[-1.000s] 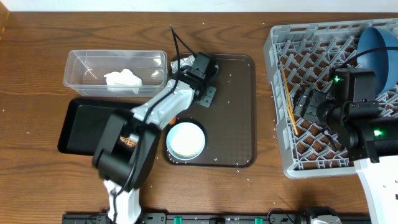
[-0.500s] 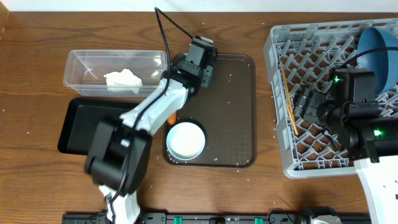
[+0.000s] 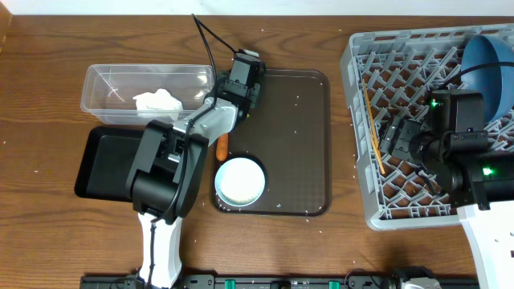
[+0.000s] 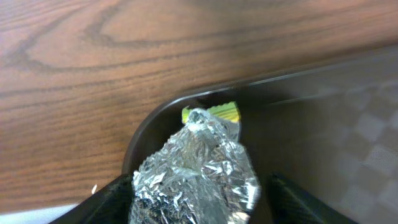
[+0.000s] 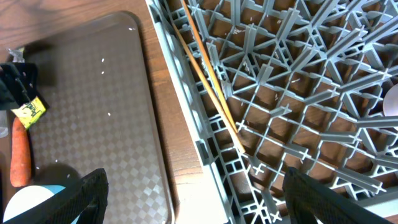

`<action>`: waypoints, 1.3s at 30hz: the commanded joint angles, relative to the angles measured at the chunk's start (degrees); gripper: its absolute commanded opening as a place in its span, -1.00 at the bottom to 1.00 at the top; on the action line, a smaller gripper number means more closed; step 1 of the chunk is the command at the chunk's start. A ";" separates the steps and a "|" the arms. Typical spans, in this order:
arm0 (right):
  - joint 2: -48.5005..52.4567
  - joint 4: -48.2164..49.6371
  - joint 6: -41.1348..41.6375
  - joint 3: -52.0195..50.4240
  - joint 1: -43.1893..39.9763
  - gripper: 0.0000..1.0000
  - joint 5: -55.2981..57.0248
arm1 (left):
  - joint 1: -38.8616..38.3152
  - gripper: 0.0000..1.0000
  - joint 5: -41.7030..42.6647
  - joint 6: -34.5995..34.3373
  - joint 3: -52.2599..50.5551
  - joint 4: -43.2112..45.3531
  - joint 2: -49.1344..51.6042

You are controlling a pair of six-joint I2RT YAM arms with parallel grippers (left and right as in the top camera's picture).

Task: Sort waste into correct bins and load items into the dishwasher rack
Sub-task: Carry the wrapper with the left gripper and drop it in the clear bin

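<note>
**Left gripper closing on the foil, sorting about halfway done**

The left gripper (image 4: 200,182) was closing on the crumpled silver foil (image 4: 199,155), which filled the gap between its fingers. The yellow-green wrapper (image 4: 214,113) peeked out just behind the foil; whether it would be pinched too could not be told. Below this gripper lay the rounded far-left corner of the brown serving tray (image 3: 297,136), and the clear tub (image 3: 96,80) stood just to its left with the white tissue (image 3: 157,102) already inside. The black tray (image 3: 100,160) sat back and to the left, toward the arm's base.

The right gripper (image 5: 194,177) hovered with its fingers wide apart and empty, above the dishwasher rack (image 3: 361,56). The chopsticks (image 5: 211,81) lay in the rack just ahead of it, and the blue bowl (image 3: 490,68) stood beyond, to its right.

Not yet done, by my reckoning: binning the foil and wrapper, then the carrot (image 3: 221,147) and the white bowl (image 3: 239,181), both behind the left gripper on the serving tray.

No brand or writing could be read; the wrapper's print was too small.
</note>
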 commanded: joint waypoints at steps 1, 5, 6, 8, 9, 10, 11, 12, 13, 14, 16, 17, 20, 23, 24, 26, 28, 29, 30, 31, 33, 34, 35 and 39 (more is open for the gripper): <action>-0.02 -0.02 0.20 0.02 -0.37 0.66 0.81 | 0.76 0.15 -0.24 0.50 -0.31 0.46 2.43; -0.02 -0.02 0.20 0.02 -0.37 0.66 0.81 | 0.57 -0.40 -0.24 0.72 -0.15 1.03 2.40; -0.02 -0.04 0.20 0.02 -0.37 0.67 0.81 | 0.44 -0.53 -0.24 0.70 -0.11 1.01 2.14; -0.02 -0.07 0.20 0.02 -0.37 0.67 0.81 | -0.11 -0.81 -0.24 0.70 -0.11 0.37 0.68; -0.02 -0.09 0.20 0.02 -0.37 0.67 0.79 | -0.50 -0.88 -0.22 0.70 -0.11 -0.13 -0.11; -0.02 -0.09 0.20 0.02 -0.37 0.67 0.81 | -0.87 -0.88 0.11 0.70 -0.11 -0.76 -1.01; -0.02 -0.09 0.20 0.02 -0.37 0.67 0.79 | -1.44 -0.88 1.18 0.70 -0.11 -1.64 -2.29; -0.02 -0.09 0.20 0.02 -0.37 0.67 0.79 | -1.95 -0.88 2.40 0.72 -0.11 -2.51 -3.56; -0.02 -0.09 0.20 0.02 -0.37 0.67 0.79 | -2.47 -0.88 3.82 0.72 -0.11 -3.63 -5.14; -0.02 -0.11 0.20 0.02 -0.37 0.67 0.79 | -2.99 -0.88 4.92 0.70 -0.11 -4.63 -6.60; -0.02 -0.13 0.22 0.02 -0.37 0.67 0.79 | -4.28 -0.88 6.03 0.66 -0.11 -7.76 -10.38; -0.02 -0.15 0.22 0.02 -0.37 0.67 0.79 | -4.81 -0.88 6.01 0.68 -0.11 -9.33 -12.17; -0.02 -0.31 0.22 0.02 -0.37 0.67 0.79 | -5.75 -0.87 5.90 0.66 -0.11 -15.30 -17.70; -0.02 -0.31 0.22 0.02 -0.37 0.67 0.79 | -5.25 -0.88 3.67 -0.17 -0.11 -21.59 -22.43; -0.02 -0.28 0.22 0.02 -0.37 0.66 0.79 | -4.52 -0.88 1.90 -0.52 -0.11 -23.41 -23.65; -0.02 -0.20 0.20 0.02 -0.37 0.67 0.81 | -2.73 -0.88 -0.90 -0.63 -0.11 -25.55 -24.74; -0.02 -0.11 0.20 0.02 -0.37 0.67 0.81 | 0.13 -0.88 -2.03 -1.42 -0.13 -26.47 -24.70; -0.02 -0.04 0.20 0.02 -0.37 0.66 0.81 | 1.68 -0.88 -2.01 -3.52 -0.13 -26.32 -24.33; -0.02 0.04 0.20 0.02 -0.37 0.67 0.81 | 3.23 -0.88 -1.99 -6.62 -0.13 -25.94 -23.91; -0.02 0.17 0.20 0.02 -0.37 0.66 0.81 | 4.92 -0.88 -1.97 -10.43 -0.13 -25.40 -23.39; -0.02 0.37 0.22 0.02 -0.37 0.67 0.79 | 7.52 -0.88 -1.95 -17.42 -0.13 -24.13 -22.60; -0.02 0.37 0.22 0.02 -0.37 0.67 0.79 | 8.52 -0.88 -1.95 -21.38 -0.13 -23.50 -22.36; -0.02 0.33 0.22 0.02 -0.37 0.66 0.79 | 9.53 -0.88 -1.97 -25.29 -0.13 -22.73 -22.23; -0.04 -0.22 0.22 0.02 -0.37 0.66 0.76 | 11.39 -0.88 -1.95 -32.57 -0.13 -20.26 -22.18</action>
